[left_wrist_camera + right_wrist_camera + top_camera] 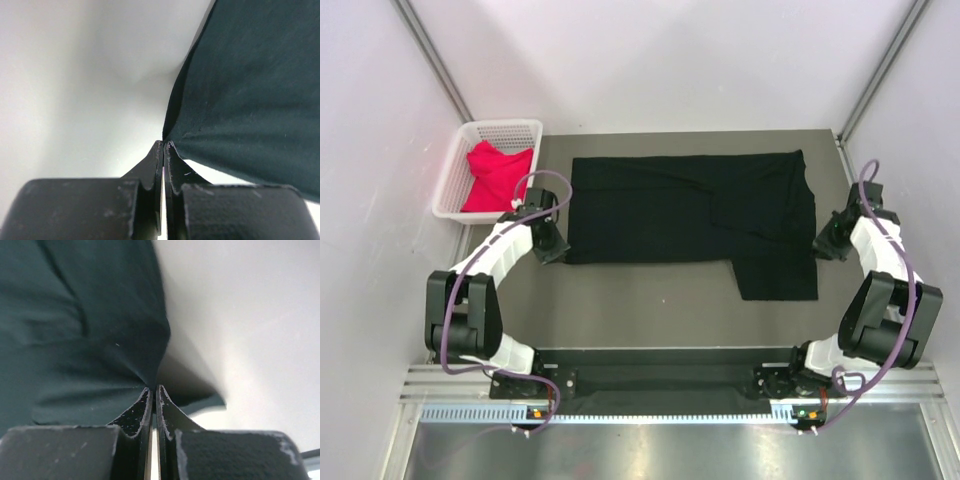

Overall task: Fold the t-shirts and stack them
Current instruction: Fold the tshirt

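Left gripper (164,145) and right gripper (153,388) each pinch an end of the black t-shirt (690,215), spread mid-frame. Folding looks well under way, and the red t-shirt (498,175) lies crumpled in the basket (506,125), upper left.

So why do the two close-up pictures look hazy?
Top view: sharp, evenly lit, glare on the near metal sheet. Left wrist view: black t-shirt looks teal, pale backdrop blurred. Right wrist view: same tint, cloth softer away from the right hand.

Even bright light; wrist views blurred close-up.
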Tool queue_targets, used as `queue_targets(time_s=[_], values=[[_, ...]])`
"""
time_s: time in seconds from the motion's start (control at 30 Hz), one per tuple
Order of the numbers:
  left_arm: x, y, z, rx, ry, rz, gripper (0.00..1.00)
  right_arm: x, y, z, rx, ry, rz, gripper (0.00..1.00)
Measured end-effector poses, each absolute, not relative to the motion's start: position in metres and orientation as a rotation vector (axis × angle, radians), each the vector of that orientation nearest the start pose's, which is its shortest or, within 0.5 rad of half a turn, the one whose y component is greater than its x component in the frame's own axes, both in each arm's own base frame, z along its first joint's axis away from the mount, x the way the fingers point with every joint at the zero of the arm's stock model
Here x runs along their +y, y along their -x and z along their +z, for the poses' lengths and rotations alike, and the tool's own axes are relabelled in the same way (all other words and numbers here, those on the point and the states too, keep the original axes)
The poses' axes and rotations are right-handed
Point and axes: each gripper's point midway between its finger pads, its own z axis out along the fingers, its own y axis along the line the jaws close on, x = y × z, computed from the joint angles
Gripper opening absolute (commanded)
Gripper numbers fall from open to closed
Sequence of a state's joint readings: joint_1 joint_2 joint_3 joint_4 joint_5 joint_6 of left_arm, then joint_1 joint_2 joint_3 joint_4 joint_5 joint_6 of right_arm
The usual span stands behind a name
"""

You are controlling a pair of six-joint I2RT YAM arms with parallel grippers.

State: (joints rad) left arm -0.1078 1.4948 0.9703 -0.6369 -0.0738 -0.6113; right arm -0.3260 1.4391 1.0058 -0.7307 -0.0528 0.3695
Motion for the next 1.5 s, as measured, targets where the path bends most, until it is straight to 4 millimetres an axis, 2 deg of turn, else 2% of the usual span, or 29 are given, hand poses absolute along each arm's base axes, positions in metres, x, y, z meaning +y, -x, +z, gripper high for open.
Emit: queue_targets(time_s=[0.17,0.27,0.53,0.77,0.93,1.03,1.2,1.5], values=[[-0.040,-0.334,0.080,2.596,0.697,-0.082,0.00,-0.079,-0.330,0.128,2.462,-0.871,0.134,0.00],[-0.038,-0.357,0.088,2.571,0.690,-0.067,0.00,-0.082,-0.354,0.141,2.427,-0.849,0.170,0.00],[-0.040,-0.419,0.096,2.546,0.679,-0.057,0.00,-0.083,-0.389,0.121,2.489,-0.825,0.250,0.00],[-0.046,-0.478,0.100,2.532,0.662,-0.064,0.00,-0.085,-0.440,0.126,2.466,-0.769,0.302,0.00],[-0.048,-0.508,0.095,2.536,0.661,-0.064,0.00,-0.082,-0.459,0.120,2.472,-0.748,0.328,0.00],[-0.049,-0.518,0.087,2.546,0.663,-0.059,0.00,-0.081,-0.469,0.113,2.480,-0.741,0.344,0.00],[-0.050,-0.523,0.075,2.563,0.666,-0.049,0.00,-0.076,-0.482,0.101,2.495,-0.733,0.366,0.00],[-0.046,-0.540,0.078,2.530,0.675,-0.047,0.00,-0.073,-0.505,0.099,2.477,-0.723,0.389,0.00]])
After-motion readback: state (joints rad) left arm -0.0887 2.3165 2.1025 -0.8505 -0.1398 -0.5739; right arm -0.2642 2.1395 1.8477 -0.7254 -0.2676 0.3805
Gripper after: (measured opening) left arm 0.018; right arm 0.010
